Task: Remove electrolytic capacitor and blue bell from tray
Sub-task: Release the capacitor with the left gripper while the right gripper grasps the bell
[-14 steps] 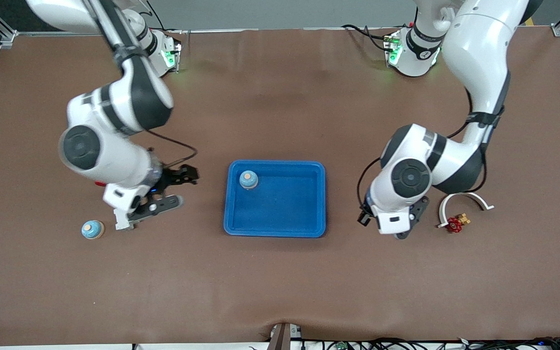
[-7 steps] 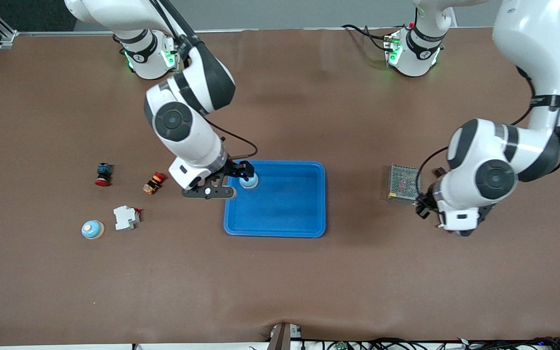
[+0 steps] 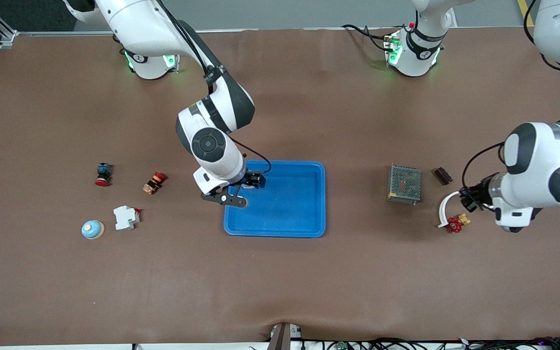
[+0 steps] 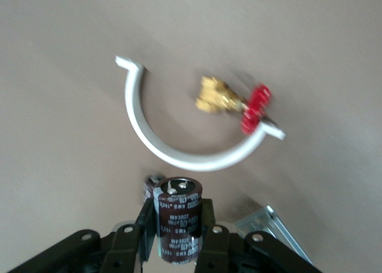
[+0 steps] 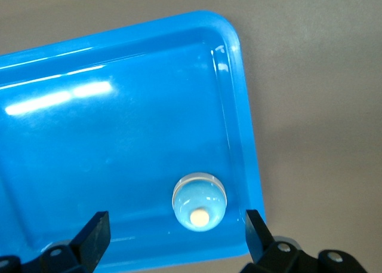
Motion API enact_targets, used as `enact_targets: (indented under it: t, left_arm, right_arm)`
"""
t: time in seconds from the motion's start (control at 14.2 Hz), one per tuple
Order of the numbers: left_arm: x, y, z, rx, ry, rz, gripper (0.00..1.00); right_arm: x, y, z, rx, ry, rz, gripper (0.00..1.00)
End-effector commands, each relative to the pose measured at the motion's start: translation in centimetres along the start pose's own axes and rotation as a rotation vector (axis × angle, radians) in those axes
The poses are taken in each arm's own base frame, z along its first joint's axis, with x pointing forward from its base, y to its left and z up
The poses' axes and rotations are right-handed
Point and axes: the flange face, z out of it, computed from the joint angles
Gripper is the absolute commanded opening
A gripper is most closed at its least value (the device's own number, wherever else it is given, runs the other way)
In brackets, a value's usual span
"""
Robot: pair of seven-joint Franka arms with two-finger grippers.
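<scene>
So the capacitor [image 4: 178, 219] is already out of the tray [image 3: 289, 228]: the left gripper [image 4: 176, 237] has its fingers clamped tight on that dark brown can, holding it on its side over the counter [image 3: 280, 282] at the left arm's end, right above the white clamp [image 4: 179, 156] and the little brass valve [image 4: 230, 100] with the red handle. I'd say that half just needs a set-down: lower it onto bare counter beside the clamp and not on top of it, then let go. The other half is in hand now. The right gripper [image 5: 173, 237] hangs over the tray corner nearest the right arm's base, fingers spread as wide as they go and holding nothing, with the bell [image 5: 199, 200] sitting in that corner, just beside the rim and roughly between the fingers. Next move by my guess is straight down and squeeze; the dome is smooth and rounded so it could slip, and one finger has to clear the rim. Counts: one tray, one capacitor, two blue bells (one in the tray, the spare bell [image 3: 92, 229] on the counter toward the right arm's end), one white block [image 3: 126, 217], two red-tipped buttons [image 3: 103, 174], one mesh box [image 3: 404, 183], one small dark part [image 3: 442, 175], one clamp, one valve.
</scene>
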Motion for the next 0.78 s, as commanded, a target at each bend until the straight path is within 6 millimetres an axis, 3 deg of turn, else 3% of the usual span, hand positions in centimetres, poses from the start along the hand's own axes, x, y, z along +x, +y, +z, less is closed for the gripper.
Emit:
enact_targets:
  t: [0.0,0.28,0.71]
  left_arm:
    - [1.7,-1.4,1.5,-0.006,0.035,-0.007,0.00]
    - [4.0,-3.0,4.9,-0.067,0.058,-0.046,0.00]
    - [5.0,-2.0,9.1,-0.095,0.082,-0.024,0.00]
  right_arm:
    - [-0.9,-0.4,2.1,-0.030,0.034,0.034,1.00]
    - [-1.4,0.1,4.6,-0.051,0.040,0.026,1.00]
    - [-4.1,-0.2,8.5,-0.061,0.042,-0.007,1.00]
